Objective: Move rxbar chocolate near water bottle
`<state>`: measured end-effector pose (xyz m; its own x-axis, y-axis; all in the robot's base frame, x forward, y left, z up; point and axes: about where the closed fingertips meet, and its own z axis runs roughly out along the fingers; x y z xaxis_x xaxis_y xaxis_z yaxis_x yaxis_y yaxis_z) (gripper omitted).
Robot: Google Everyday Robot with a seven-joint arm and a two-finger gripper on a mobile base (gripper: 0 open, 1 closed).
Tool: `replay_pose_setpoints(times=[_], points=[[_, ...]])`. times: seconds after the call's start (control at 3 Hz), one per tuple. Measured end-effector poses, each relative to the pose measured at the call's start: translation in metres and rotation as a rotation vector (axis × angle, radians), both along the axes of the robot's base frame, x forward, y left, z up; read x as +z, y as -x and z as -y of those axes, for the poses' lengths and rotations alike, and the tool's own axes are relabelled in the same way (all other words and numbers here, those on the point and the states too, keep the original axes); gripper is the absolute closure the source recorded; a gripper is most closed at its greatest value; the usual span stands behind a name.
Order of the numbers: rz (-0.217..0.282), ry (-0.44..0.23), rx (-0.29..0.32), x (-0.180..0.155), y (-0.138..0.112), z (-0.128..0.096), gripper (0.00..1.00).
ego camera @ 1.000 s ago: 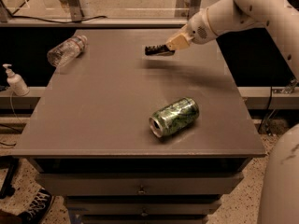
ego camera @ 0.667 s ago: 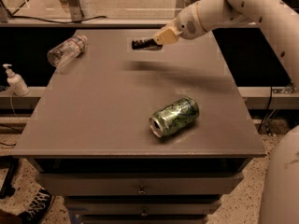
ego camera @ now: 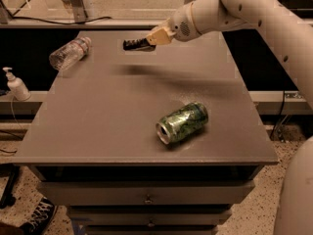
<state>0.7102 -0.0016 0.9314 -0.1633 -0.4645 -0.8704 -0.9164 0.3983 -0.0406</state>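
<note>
The rxbar chocolate (ego camera: 135, 44) is a small flat black bar held in the air above the far middle of the grey table (ego camera: 98, 126). My gripper (ego camera: 152, 39) is shut on its right end, with the white arm reaching in from the upper right. The water bottle (ego camera: 69, 53) is clear crinkled plastic with a pale label band. It lies on its side at the table's far left corner, to the left of the bar and apart from it.
A green patterned can (ego camera: 183, 122) lies on its side at the table's right middle. A small white pump dispenser bottle (ego camera: 16, 84) stands on a ledge left of the table. Drawers are below the front edge.
My gripper has carried the black bar leftward across the far side of the table, closer to the water bottle. The can and bottle have not moved.
</note>
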Motion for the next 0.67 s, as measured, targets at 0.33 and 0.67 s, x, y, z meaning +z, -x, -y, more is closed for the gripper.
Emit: replay_pose_setpoints(times=[0.33, 0.67], points=[[0.02, -0.008, 0.001, -0.003, -0.008, -0.021, 1.0], [0.04, -0.019, 0.016, -0.014, -0.024, -0.061, 1.0]])
